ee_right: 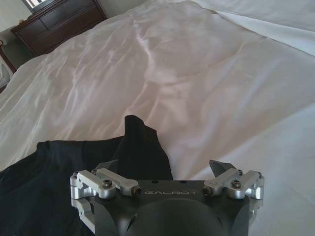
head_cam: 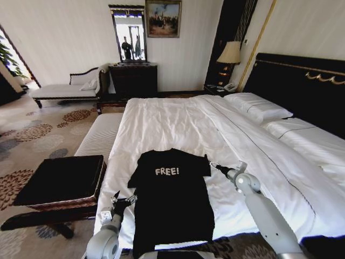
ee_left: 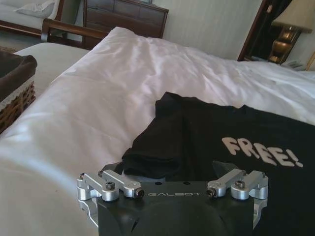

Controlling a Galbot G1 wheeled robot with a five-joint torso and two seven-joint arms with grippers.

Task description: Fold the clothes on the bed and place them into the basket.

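The black T-shirt [head_cam: 172, 197] lies flat and face up near the foot edge of the bed [head_cam: 178, 121], its white "FREE!" lettering readable and its hem at the near side edge. Judging by how it lies, the folding has hardly begun: the body is spread out full, and both sleeves are out at the sides. Nothing is in the basket [head_cam: 62, 181] yet, which stands on a dark bench beside the bed's left foot corner, its black top showing.

The left claw [head_cam: 125, 198] hovers at the shirt's left side, just by the left sleeve, its fingers spread apart and gripping nothing. The right claw [head_cam: 211, 163] sits at the right sleeve, also open, with the sleeve's tip between or just ahead of its fingers; whether they touch the cloth I cannot tell. All the folds and the move to the basket remain to be done.

The bed is large, with a white, lightly wrinkled duvet, white pillows [head_cam: 259, 106] at the head edge and a tall black headboard [head_cam: 302, 86] with gold trim. Beyond are a patterned carpet [head_cam: 38, 135], a white chaise longue [head_cam: 64, 89], a dark dresser [head_cam: 133, 80] under a mirror, and a lamp [head_cam: 230, 54].
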